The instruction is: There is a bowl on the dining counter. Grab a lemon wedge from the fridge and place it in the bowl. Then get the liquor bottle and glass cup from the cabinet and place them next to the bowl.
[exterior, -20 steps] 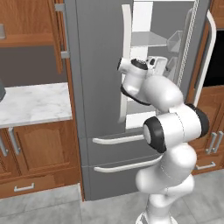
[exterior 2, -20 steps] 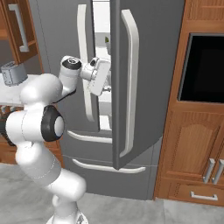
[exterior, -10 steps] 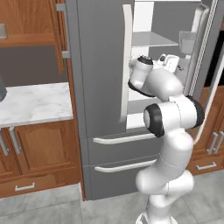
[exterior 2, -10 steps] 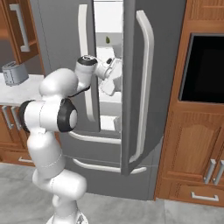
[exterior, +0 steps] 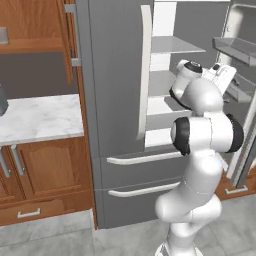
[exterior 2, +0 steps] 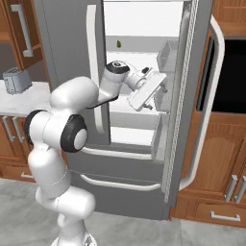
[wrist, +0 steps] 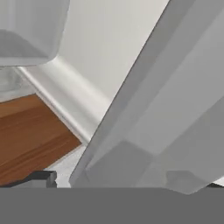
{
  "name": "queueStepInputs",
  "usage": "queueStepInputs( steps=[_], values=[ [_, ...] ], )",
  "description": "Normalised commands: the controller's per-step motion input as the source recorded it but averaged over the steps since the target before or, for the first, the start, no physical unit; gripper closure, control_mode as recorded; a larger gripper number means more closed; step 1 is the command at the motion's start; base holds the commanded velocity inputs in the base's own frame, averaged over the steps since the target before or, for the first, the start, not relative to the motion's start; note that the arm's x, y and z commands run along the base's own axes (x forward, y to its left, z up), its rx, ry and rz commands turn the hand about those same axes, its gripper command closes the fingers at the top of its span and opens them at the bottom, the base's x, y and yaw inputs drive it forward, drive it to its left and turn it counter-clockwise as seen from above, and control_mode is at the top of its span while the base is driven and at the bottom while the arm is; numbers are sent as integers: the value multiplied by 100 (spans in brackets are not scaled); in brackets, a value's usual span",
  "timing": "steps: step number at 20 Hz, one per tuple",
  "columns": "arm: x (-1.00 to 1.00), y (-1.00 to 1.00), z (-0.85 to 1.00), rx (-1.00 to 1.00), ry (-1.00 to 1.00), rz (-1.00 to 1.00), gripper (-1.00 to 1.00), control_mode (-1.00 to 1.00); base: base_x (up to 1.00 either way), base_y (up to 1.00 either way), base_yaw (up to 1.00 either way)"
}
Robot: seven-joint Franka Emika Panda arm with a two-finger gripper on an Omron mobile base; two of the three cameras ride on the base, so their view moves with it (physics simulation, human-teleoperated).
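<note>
Hand (exterior: 229, 80) sits at the end of the bent arm in the left base view, inside the open right half of the fridge (exterior: 115, 100), level with the middle shelves and close to the inner face of the swung-out door (exterior: 240, 75). How wide the fingers stand is hard to read from this side.

From the right base view, the hand (exterior 2: 156, 92) points toward the door bins (exterior 2: 168, 55), with the fingers apart and nothing between them. A small dark-green speck, which I take to be the lemon wedge (exterior 2: 118, 43), rests on an upper shelf, above the hand and off to its far side, well apart from it. The door's edge (exterior 2: 185, 86) stands just beside the hand.

Through the hand view, pale door panels (wrist: 148, 109) and a grey bin corner (wrist: 30, 30) crowd the frame, with a strip of brown cabinet wood (wrist: 30, 131) below; the wedge is not in its sight line.

To do this step well, I judge the hand should turn away from the door, rise to the upper shelf, and approach the wedge squarely with the fingers kept wide, closing only once they straddle it. The risk is clipping the bins or shelf lip on the swing.
</note>
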Motion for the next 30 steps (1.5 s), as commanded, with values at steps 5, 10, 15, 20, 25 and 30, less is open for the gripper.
queueStepInputs(
  steps=[5, 10, 15, 20, 25, 30],
  values=[
    [-100, 52, -1, 14, -26, -1, -100, -100, 0, 0, 0],
    [-72, 100, -5, 18, -34, 3, -100, -100, 0, 0, 0],
    [-6, 100, -7, 31, -30, 18, -100, -100, 0, 0, 0],
    [5, 100, -26, 35, -23, 23, -100, -100, 0, 0, 0],
    [18, 100, -10, 38, -21, 21, -100, -100, 0, 0, 0],
    [54, 81, 0, 35, -35, 4, -100, -100, 0, 0, 0]
  ],
)
